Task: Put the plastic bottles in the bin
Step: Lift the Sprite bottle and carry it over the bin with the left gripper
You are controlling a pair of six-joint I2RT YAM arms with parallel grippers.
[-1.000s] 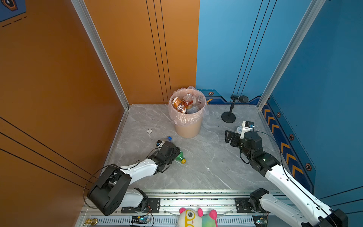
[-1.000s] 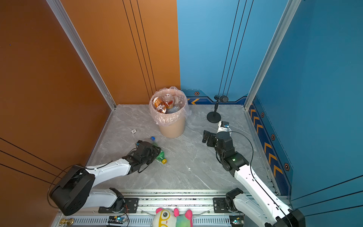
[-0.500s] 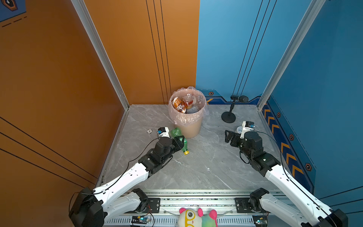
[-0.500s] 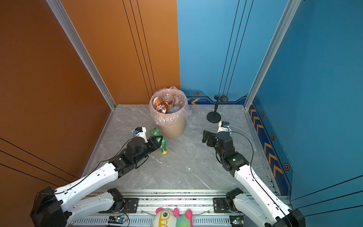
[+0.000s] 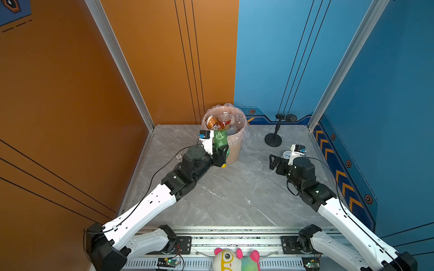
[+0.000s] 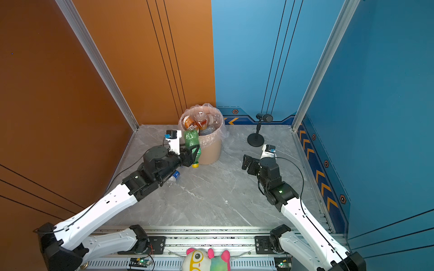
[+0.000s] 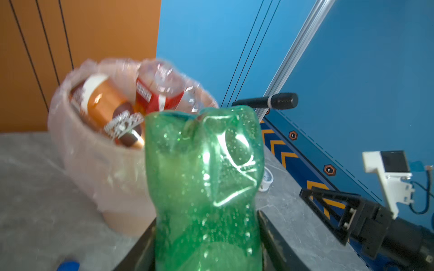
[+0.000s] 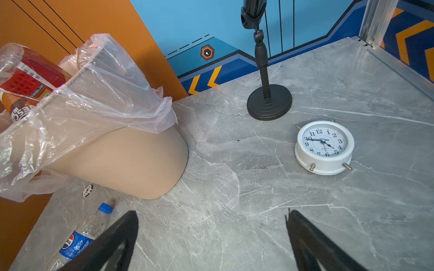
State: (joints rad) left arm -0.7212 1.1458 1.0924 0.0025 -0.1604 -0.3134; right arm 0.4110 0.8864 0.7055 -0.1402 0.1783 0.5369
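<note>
The left pincer (image 5: 222, 153) is clamped across the green bottle (image 7: 202, 178), held cap-down just beside the near rim of the bin (image 5: 236, 152), while the right pincer (image 8: 212, 217) gapes wide and empty above the bench (image 8: 258, 187). The bottle's dented, creased wall suggests it is light, thin and springy, so a squeeze on the body may buckle it or let it slip. A clear blue-labelled bottle (image 8: 75, 241) lies on the bench near the bin, probably best taken across its middle

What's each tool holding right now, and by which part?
Left tool grips the green bottle on its body near the cap, base up. Right tool is open, empty.
</note>
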